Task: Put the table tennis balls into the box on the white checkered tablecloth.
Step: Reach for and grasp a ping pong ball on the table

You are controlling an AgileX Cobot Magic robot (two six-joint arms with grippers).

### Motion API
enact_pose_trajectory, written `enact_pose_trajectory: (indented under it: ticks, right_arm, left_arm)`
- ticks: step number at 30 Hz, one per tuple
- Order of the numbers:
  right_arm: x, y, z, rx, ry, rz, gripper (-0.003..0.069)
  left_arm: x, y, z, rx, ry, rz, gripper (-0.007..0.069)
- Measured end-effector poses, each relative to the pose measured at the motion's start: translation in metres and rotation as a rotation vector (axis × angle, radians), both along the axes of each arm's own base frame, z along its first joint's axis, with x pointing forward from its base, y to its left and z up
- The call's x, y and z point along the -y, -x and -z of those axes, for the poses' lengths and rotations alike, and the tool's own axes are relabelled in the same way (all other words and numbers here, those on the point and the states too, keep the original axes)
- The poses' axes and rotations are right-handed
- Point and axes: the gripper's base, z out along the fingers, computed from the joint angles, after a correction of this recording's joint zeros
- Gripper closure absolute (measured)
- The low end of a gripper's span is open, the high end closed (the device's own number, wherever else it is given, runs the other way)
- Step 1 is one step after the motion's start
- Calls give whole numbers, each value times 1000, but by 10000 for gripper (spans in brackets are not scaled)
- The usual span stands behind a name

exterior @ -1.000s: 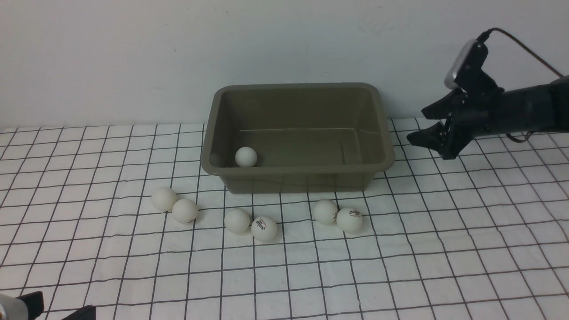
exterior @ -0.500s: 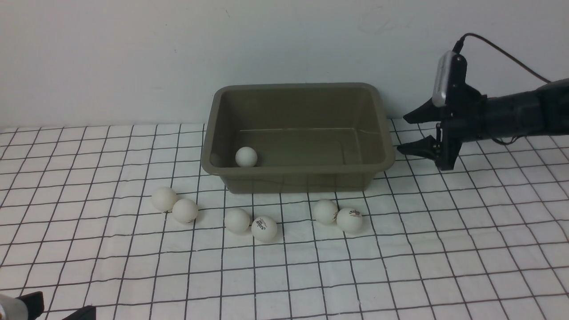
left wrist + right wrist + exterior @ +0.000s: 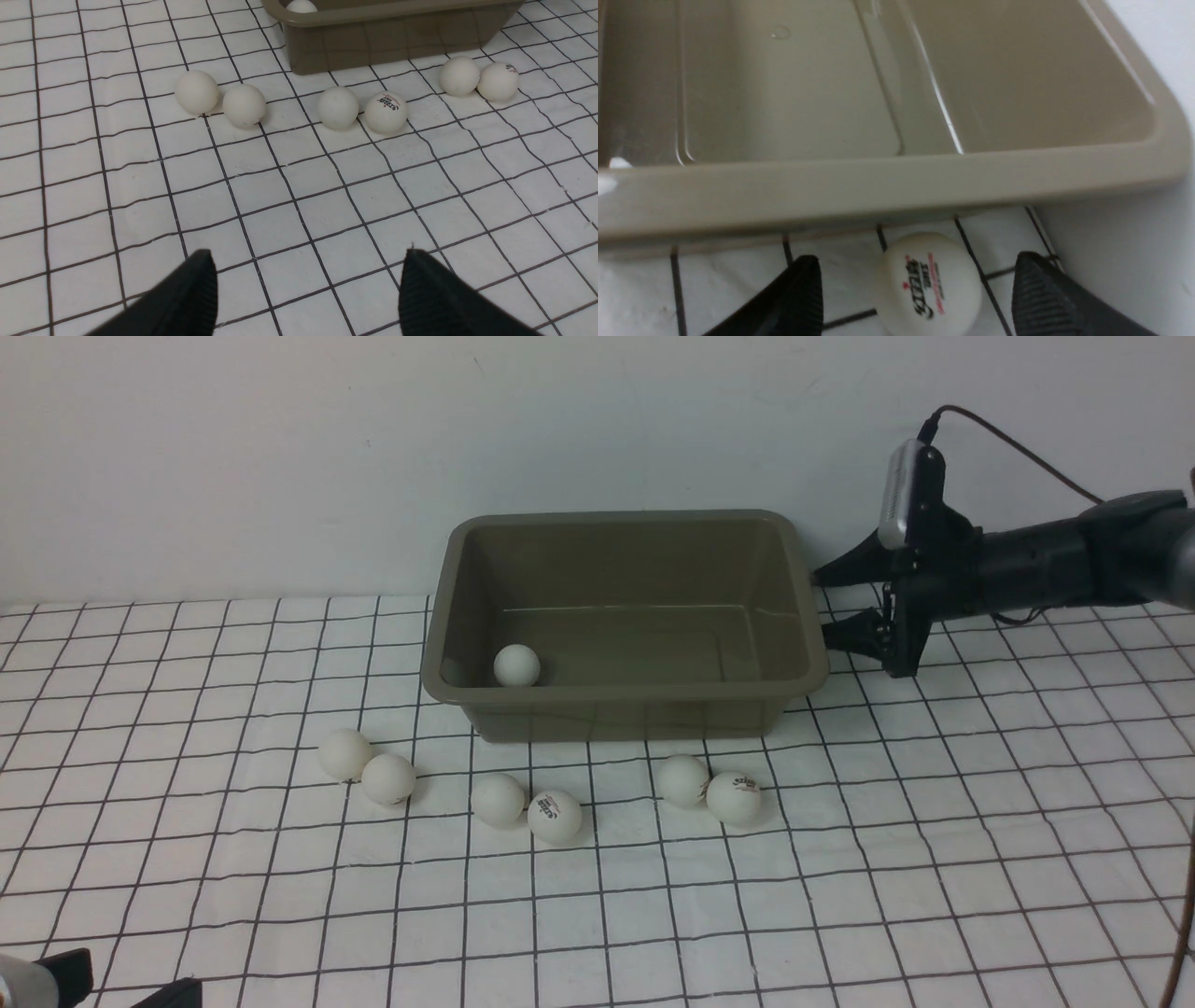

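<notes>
The olive-grey box (image 3: 624,691) stands on the white checkered tablecloth (image 3: 840,859) and holds one table tennis ball (image 3: 516,665). Several more balls lie in pairs in front of it, from the leftmost (image 3: 344,753) to the rightmost (image 3: 734,798). My right gripper (image 3: 822,607) is open at the box's right wall. In the right wrist view another ball with a printed logo (image 3: 930,284) rests on the cloth between its fingers (image 3: 1036,298), with gaps on both sides. My left gripper (image 3: 308,254) is open and empty well above the cloth, well short of the balls (image 3: 338,107).
A plain white wall runs close behind the box and the right arm. A black cable loops off the right wrist camera (image 3: 904,504). The cloth is slightly wrinkled in front of the balls.
My right gripper has swung left, up to the box's right wall, still open. The left gripper and the balls have not moved.
</notes>
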Motion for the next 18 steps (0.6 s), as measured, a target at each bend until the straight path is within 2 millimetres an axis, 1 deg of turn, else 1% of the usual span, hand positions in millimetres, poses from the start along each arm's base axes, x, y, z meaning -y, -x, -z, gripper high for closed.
enact_pose_trajectory:
  ticks: [3, 8, 18]
  right_arm:
    - [-8, -1, 8, -19, 6, -21, 165]
    - [-8, -1, 18, -36, 15, -28, 174]
    - [-8, -4, 18, -16, 18, -4, 216]
  left_arm:
    - [0, 0, 0, 0, 1, 0, 153]
    - [0, 0, 0, 0, 1, 0, 153]
    - [0, 0, 0, 0, 1, 0, 153]
